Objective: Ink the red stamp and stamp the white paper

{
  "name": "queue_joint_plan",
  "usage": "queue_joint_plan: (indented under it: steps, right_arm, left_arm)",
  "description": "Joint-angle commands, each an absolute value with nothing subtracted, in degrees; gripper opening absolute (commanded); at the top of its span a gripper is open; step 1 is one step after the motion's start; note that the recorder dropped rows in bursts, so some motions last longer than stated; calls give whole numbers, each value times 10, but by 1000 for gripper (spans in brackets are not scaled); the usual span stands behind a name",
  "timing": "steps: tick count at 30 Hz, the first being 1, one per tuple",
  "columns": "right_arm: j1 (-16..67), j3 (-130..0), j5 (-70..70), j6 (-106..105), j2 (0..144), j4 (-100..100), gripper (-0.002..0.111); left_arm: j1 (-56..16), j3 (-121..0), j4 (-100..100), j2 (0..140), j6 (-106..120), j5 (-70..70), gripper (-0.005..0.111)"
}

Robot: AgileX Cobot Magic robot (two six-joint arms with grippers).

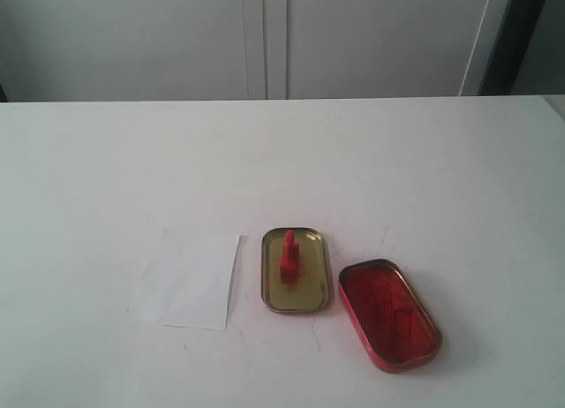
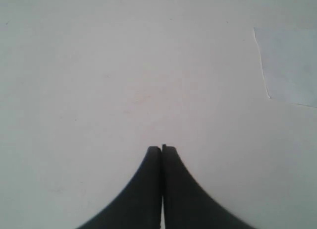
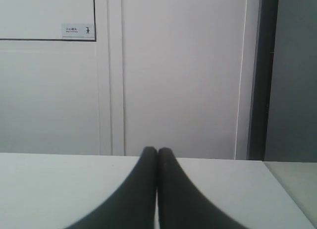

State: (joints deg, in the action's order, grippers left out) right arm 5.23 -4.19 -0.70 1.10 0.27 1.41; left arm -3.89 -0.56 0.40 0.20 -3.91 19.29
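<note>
The red stamp (image 1: 290, 254) stands upright inside the gold-coloured oblong tin (image 1: 297, 291) near the table's front middle. To its left lies the white paper (image 1: 188, 280), flat on the table; a corner of the paper (image 2: 290, 65) also shows in the left wrist view. Right of the gold tin sits the oblong red tin with its red ink pad (image 1: 389, 312). Neither arm shows in the exterior view. My left gripper (image 2: 162, 148) is shut and empty above bare table. My right gripper (image 3: 157, 150) is shut and empty, facing the wall beyond the table.
The white table (image 1: 282, 161) stretches wide behind the objects, with its far edge against white cabinet doors (image 1: 265, 37). A dark vertical strip (image 3: 287, 75) stands at the right of the wall. The table's right edge (image 3: 282, 189) shows in the right wrist view.
</note>
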Motion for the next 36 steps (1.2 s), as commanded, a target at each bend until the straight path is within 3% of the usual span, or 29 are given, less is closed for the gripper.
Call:
queue_joint_plan:
  steps: [1,12,36]
  right_arm:
    - [49,-88,37,13,0,15,0]
    - [49,-206,94,13,102,15,0]
    - [49,-425,424,13,395,16,0]
  left_arm:
    - [-39,0,5,0,-41,201,0]
    - [-39,0,5,0,-41,201,0]
    - [-39,0,5,0,-41,201,0]
